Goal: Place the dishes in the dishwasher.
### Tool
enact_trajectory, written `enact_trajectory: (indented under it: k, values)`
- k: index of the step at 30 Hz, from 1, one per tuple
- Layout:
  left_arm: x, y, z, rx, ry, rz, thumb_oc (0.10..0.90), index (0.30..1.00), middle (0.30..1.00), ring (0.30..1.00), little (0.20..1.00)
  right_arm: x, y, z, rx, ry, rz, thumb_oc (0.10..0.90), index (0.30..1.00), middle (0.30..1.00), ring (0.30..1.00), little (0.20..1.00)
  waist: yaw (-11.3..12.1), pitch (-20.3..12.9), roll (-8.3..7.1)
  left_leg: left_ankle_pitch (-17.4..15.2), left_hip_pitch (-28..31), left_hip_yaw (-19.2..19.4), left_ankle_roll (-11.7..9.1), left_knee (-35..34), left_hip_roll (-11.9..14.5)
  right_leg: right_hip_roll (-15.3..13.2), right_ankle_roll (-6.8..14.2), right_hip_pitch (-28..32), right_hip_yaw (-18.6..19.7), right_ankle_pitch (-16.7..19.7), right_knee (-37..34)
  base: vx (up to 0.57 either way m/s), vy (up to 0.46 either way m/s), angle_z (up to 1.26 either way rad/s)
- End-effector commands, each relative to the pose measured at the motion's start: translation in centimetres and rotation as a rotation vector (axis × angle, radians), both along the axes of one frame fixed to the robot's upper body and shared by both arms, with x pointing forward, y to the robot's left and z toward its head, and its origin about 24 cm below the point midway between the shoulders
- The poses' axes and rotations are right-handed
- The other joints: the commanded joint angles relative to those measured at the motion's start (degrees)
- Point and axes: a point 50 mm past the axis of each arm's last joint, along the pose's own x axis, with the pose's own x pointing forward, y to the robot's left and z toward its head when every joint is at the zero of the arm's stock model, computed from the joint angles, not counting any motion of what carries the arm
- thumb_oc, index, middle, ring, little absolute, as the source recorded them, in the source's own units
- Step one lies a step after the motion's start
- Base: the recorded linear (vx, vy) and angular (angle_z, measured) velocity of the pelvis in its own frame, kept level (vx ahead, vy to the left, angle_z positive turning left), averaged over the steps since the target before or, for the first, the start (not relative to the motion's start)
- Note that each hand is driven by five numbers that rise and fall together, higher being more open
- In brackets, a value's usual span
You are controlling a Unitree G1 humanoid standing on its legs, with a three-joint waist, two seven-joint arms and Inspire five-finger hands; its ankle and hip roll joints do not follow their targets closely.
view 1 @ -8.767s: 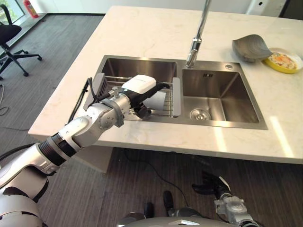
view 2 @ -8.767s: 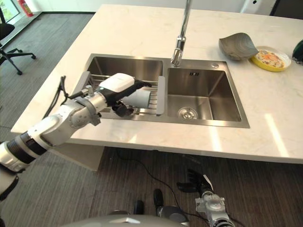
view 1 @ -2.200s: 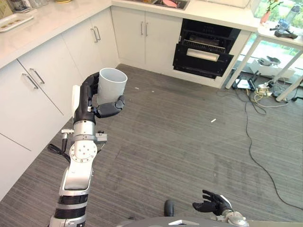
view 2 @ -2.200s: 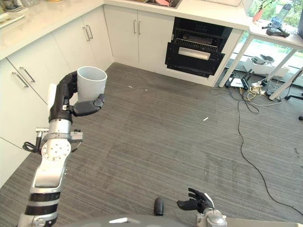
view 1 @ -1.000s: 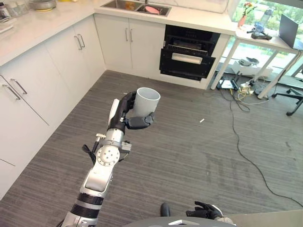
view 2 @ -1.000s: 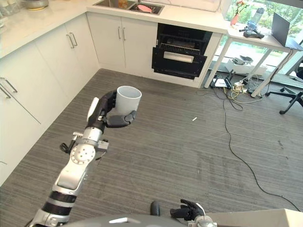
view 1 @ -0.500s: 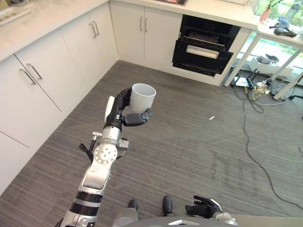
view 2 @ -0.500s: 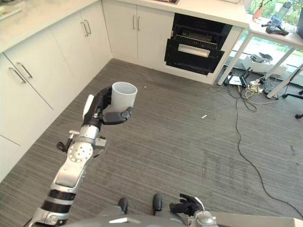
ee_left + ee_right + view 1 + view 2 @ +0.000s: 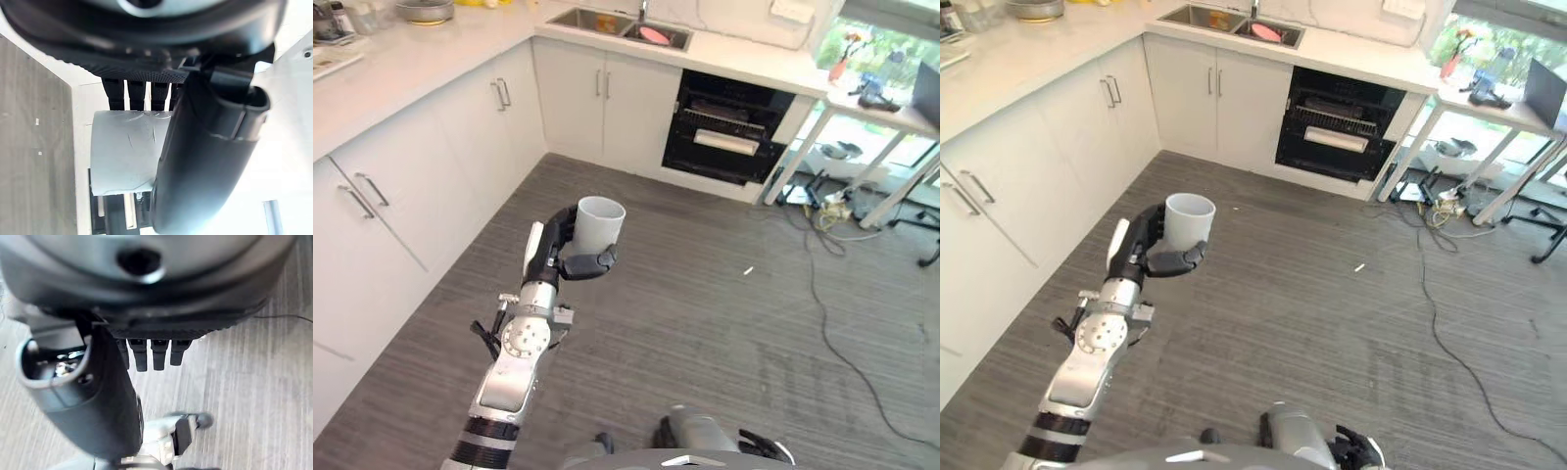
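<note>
The left hand (image 9: 560, 253) is raised in front of the robot over the grey plank floor (image 9: 705, 313). Its fingers and thumb are curled round a plain white cup (image 9: 598, 224), which stands upright with its open mouth facing up. In the left wrist view the thumb (image 9: 205, 156) lies across the side of the cup (image 9: 124, 156) and the fingers (image 9: 137, 93) wrap the far side, so the grip is closed on the cup wall.

To the left of the hand runs a row of white cabinets (image 9: 401, 186) with bar handles, topped by a pale worktop (image 9: 401, 59). A metal bowl (image 9: 424, 10) sits on that worktop, well apart from the hand. Beyond the hand, the worktop turns a corner and carries a sink (image 9: 619, 23) with a pink item (image 9: 653, 35) in it.

Further to the right of the sink, a black dishwasher (image 9: 729, 137) is set under the worktop, its rack visible; it is well apart from the cup.

The right hand (image 9: 112, 396) hangs low above the floor. In the right wrist view its fingers (image 9: 151, 355) are straight and it holds nothing.
</note>
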Motion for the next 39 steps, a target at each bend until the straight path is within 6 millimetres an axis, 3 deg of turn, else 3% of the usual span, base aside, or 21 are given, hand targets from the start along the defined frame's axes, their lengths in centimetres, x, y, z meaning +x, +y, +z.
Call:
enact_trajectory:
  k: [1,2,5,7,9,12,14,15,16,17,18,19,21,23,24,25,28,29,34,36,39]
  values:
    - [-0.2,-1.1,7.5,-0.035,-0.379,-0.072,0.400,0.300,0.300,0.300,0.300,0.7,0.9,-0.2,0.024,0.004,0.039,0.800,0.900,0.900,0.900,0.900,-2.37,0.94,-0.02,7.68,7.74,-5.86,-6.90,-9.20,-1.20,3.16,-3.93,7.02,-0.33,10.24,-22.98,0.62,0.200,0.63]
    - [-0.1,-1.2,7.4,-0.036,-0.374,-0.073,0.400,0.300,0.300,0.300,0.300,-0.1,0.8,-0.3,0.023,0.027,0.026,0.800,0.900,0.900,0.900,0.900,-3.57,1.24,0.02,6.84,8.87,-7.04,-6.28,-9.20,-1.70,3.57,-4.46,3.84,1.08,10.17,-26.58,0.14,0.060,0.64]
    - [0.4,-1.5,7.3,-0.032,-0.368,-0.083,0.400,0.300,0.300,0.300,0.300,-1.8,0.2,-0.4,0.011,0.087,0.003,0.800,0.900,0.900,0.900,0.900,-6.72,1.85,1.21,5.87,11.65,-9.70,-6.13,-9.20,-0.77,2.08,-4.72,-1.53,-1.15,11.23,-32.42,0.38,0.088,0.78]
    - [0.3,-1.7,6.9,-0.038,-0.352,-0.083,0.400,0.300,0.300,0.300,0.300,-3.2,-0.1,-0.5,0.005,0.129,-0.012,0.800,0.900,0.900,0.900,0.900,-7.57,1.27,1.64,5.87,13.95,-10.77,-6.07,-9.20,-0.80,2.08,-4.42,-2.40,-3.03,11.99,-31.22,0.38,-0.033,1.07]
    - [0.2,-2.0,7.3,-0.040,-0.368,-0.093,0.400,0.300,0.300,0.300,0.300,-4.8,-0.5,-0.4,-0.006,0.164,-0.038,0.800,0.900,0.900,0.900,0.900,-8.91,-0.76,2.08,6.97,15.92,-11.61,-5.56,-9.20,-0.32,2.82,-4.52,-0.12,-0.08,12.64,-31.27,0.54,-0.100,0.78]
    - [0.2,-2.0,7.4,-0.045,-0.374,-0.091,0.400,0.300,0.300,0.300,0.300,-4.8,-1.0,-0.3,-0.018,0.170,-0.044,0.800,0.900,0.900,0.900,0.900,-10.28,-2.12,2.94,9.42,17.83,-12.55,-5.59,-6.09,0.34,3.07,-4.16,1.37,-0.44,13.37,-31.23,0.47,-0.145,0.95]
    - [0.0,-1.9,7.2,-0.052,-0.369,-0.089,0.400,0.300,0.300,0.300,0.300,-3.9,-1.6,-0.1,-0.019,0.130,-0.056,0.800,0.900,0.900,0.900,0.900,-10.46,-3.16,-0.20,9.09,13.56,-8.59,-7.57,10.65,-1.77,-0.27,-3.66,7.29,-1.58,14.25,-33.37,0.68,-0.310,0.23]
    - [0.0,-2.0,7.2,-0.048,-0.373,-0.100,0.400,0.300,0.300,0.300,0.300,-2.2,-1.7,0.0,-0.028,0.072,-0.027,0.800,0.900,0.900,0.900,0.900,-8.29,-2.56,-4.48,6.64,6.78,-7.48,-8.66,28.25,-6.31,-3.57,-3.70,11.66,0.24,14.24,-33.88,0.52,-0.260,0.33]
    - [0.0,-2.0,7.2,-0.048,-0.373,-0.100,0.400,0.300,0.300,0.300,0.300,-2.2,-1.7,0.0,-0.028,0.072,-0.027,0.800,0.900,0.900,0.900,0.900,-8.28,-2.57,-4.43,6.58,6.73,-7.47,-8.66,28.34,-6.27,-3.52,-3.71,11.63,0.23,14.24,-33.88,0.46,-0.295,0.19]
    - [0.0,-1.9,7.2,-0.045,-0.374,-0.108,0.400,0.300,0.300,0.300,0.300,-1.1,-1.9,0.2,-0.037,0.033,-0.011,0.800,0.900,0.900,0.900,0.900,-6.64,-1.93,-6.95,5.70,3.96,-6.92,-9.79,32.52,-8.67,-5.06,-3.49,13.82,1.03,14.11,-34.54,0.10,-0.108,-0.06]
    - [0.0,-2.0,7.2,-0.044,-0.374,-0.109,0.400,0.300,0.300,0.300,0.300,-1.1,-1.8,0.2,-0.037,0.033,-0.012,0.800,0.900,0.900,0.900,0.900,-6.44,-1.75,-6.79,5.37,3.86,-6.75,-9.79,33.03,-8.45,-4.80,-3.51,13.85,1.11,14.12,-34.47,0.35,-0.201,-0.17]
    - [0.0,-2.0,7.1,-0.037,-0.375,-0.125,0.400,0.300,0.300,0.300,0.300,0.5,-1.8,0.5,-0.038,-0.031,-0.006,0.800,0.900,0.900,0.900,0.900,-4.72,-1.04,-6.98,5.23,-0.69,-3.32,-9.25,28.84,-5.45,-3.69,-3.62,17.00,2.24,12.80,-34.97,0.38,-0.092,-0.01]
    - [-0.1,-2.2,7.0,-0.041,-0.372,-0.131,0.400,0.300,0.300,0.300,0.300,1.0,-1.6,0.6,-0.033,-0.053,-0.012,0.800,0.900,0.900,0.900,0.900,-3.61,-0.74,-6.23,5.00,-1.94,-2.62,-9.36,24.30,-4.05,-2.75,-3.73,18.11,2.58,12.56,-34.97,0.36,-0.046,-0.07]
    - [-0.2,-2.1,6.7,-0.054,-0.365,-0.131,0.400,0.300,0.300,0.300,0.300,1.9,-1.1,0.6,-0.026,-0.081,0.005,0.800,0.900,0.900,0.900,0.900,-1.83,-0.44,-5.53,5.86,-3.02,-2.82,-8.36,14.00,-3.12,-1.10,-3.84,19.79,3.43,12.50,-34.97,0.47,0.049,-0.23]
    - [-0.2,-1.6,6.5,-0.020,-0.365,-0.112,0.400,0.300,0.300,0.300,0.300,2.3,-0.5,0.6,-0.021,-0.079,0.032,0.800,0.900,0.900,0.900,0.900,1.61,0.33,-5.20,7.62,-5.41,-5.71,-5.85,-3.95,-0.90,0.07,-4.06,22.93,6.53,11.14,-34.97,0.63,0.101,-0.44]
    - [-0.4,-1.4,6.4,-0.008,-0.361,-0.106,0.400,0.300,0.300,0.300,0.300,2.1,-0.4,0.5,-0.017,-0.071,0.039,0.800,0.900,0.900,0.900,0.900,3.39,0.46,-5.49,8.80,-7.48,-7.64,-5.61,-8.42,0.07,0.10,-4.12,24.28,7.94,10.45,-34.97,0.55,0.101,-1.06]
    - [-0.5,-1.3,5.9,-0.014,-0.347,-0.099,0.400,0.300,0.300,0.300,0.300,1.5,-0.1,0.3,-0.013,-0.048,0.050,0.800,0.900,0.900,0.900,0.900,5.41,0.83,-6.24,9.48,-12.08,-9.27,-6.36,-9.20,1.86,-0.42,-4.23,25.36,9.64,10.02,-34.97,0.22,0.101,-1.71]
    - [-0.4,-1.8,5.6,-0.036,-0.340,-0.114,0.400,0.300,0.300,0.300,0.300,0.6,-0.6,0.2,-0.015,-0.019,0.019,0.800,0.900,0.900,0.900,0.900,6.14,0.14,-6.72,10.61,-12.92,-7.87,-7.79,-9.11,2.90,-1.15,-4.46,26.81,11.78,9.98,-34.97,0.38,0.317,-0.85]
    - [-0.3,-3.2,5.9,-0.050,-0.362,-0.168,0.400,0.300,0.300,0.300,0.300,-1.6,-1.1,-0.1,-0.019,0.045,-0.055,0.800,0.900,0.900,0.900,0.900,3.91,-1.59,-6.14,12.60,-9.55,-6.86,-8.74,-9.20,3.37,-2.45,-4.67,26.25,12.62,10.12,-28.52,0.21,0.333,-0.74]
    - [-0.5,-4.0,5.6,-0.028,-0.362,-0.203,0.400,0.300,0.300,0.300,0.300,-3.5,-0.4,-0.3,-0.001,0.093,-0.077,0.800,0.900,0.900,0.900,0.900,1.87,-1.42,-4.08,12.33,-6.09,-6.87,-8.66,-9.20,3.51,2.25,-4.30,21.16,11.59,9.36,-13.14,0.24,0.426,-0.89]
    - [-1.0,-5.7,4.7,-0.035,-0.358,-0.254,0.400,0.300,0.300,0.300,0.300,-3.6,0.5,-0.5,0.014,0.109,0.026,0.800,0.900,0.900,0.900,0.900,-0.43,2.72,-0.23,11.36,-0.72,-6.59,-8.47,-9.20,6.50,9.13,-4.72,12.33,6.39,5.29,8.28,0.18,0.323,-0.44]
